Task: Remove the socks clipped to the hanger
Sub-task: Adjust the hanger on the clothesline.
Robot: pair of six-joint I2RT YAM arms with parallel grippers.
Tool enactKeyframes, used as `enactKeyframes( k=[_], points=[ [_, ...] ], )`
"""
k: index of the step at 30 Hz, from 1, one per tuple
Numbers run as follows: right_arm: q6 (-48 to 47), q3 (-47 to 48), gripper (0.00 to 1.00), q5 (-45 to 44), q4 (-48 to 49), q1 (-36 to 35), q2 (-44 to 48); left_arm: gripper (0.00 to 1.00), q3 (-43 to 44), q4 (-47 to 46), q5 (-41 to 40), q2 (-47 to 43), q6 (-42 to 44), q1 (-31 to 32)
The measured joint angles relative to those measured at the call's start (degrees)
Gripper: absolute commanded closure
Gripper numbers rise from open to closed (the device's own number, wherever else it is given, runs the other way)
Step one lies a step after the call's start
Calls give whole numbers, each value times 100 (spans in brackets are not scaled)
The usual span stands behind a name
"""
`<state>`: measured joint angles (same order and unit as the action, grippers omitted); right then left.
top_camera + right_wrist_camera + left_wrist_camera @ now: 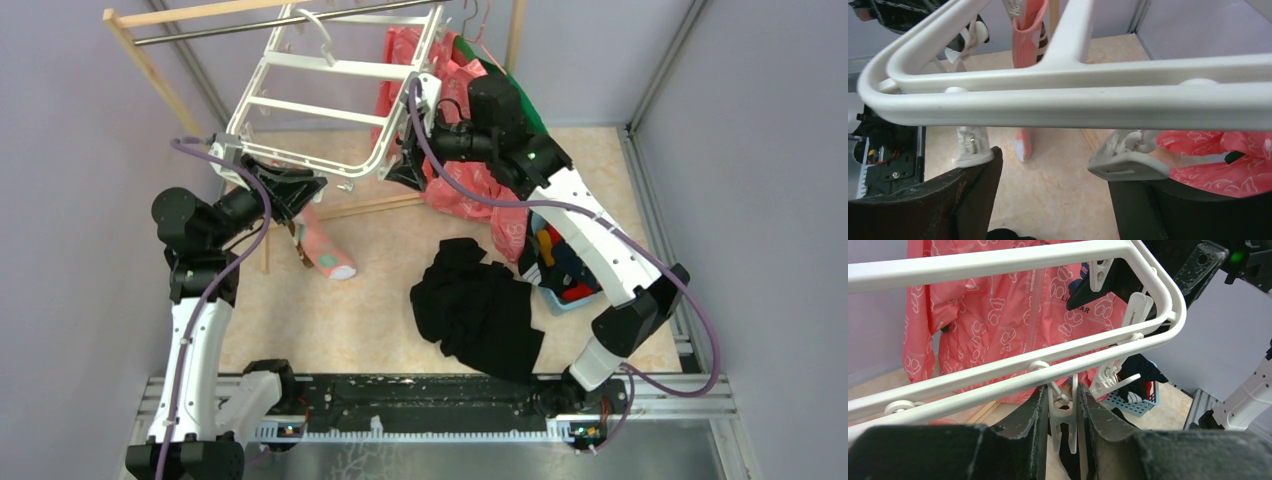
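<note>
The white hanger (pixel 320 90) hangs tilted from the rail, its near rim low between my two arms. One pink sock (pixel 325 245) with a white toe dangles under that rim; in the right wrist view the sock (pixel 1029 30) hangs from a clip beyond the frame (pixel 1073 105). My left gripper (pixel 300 190) is at the rim's left end, and its fingers (pixel 1065 405) are shut on a small white clip (pixel 1064 412) under the bar (pixel 1023 375). My right gripper (pixel 410 165) sits at the rim's right corner, open (pixel 1053 172) just below the frame, holding nothing.
A large pink printed shirt (pixel 470 190) hangs behind the right gripper. A black cloth heap (pixel 480 310) lies on the floor. A blue basket (pixel 585 300) with several socks stands under the right arm. Two loose clips (pixel 970 145) (pixel 1128 162) hang by the right fingers.
</note>
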<state>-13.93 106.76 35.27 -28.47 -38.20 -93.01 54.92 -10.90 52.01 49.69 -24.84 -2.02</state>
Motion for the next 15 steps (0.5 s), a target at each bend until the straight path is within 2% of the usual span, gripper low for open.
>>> enactKeyframes(
  k=[15],
  points=[
    [-144,92,27,933,20,-2,39,71,0,17,-31,0,0,0]
  ],
)
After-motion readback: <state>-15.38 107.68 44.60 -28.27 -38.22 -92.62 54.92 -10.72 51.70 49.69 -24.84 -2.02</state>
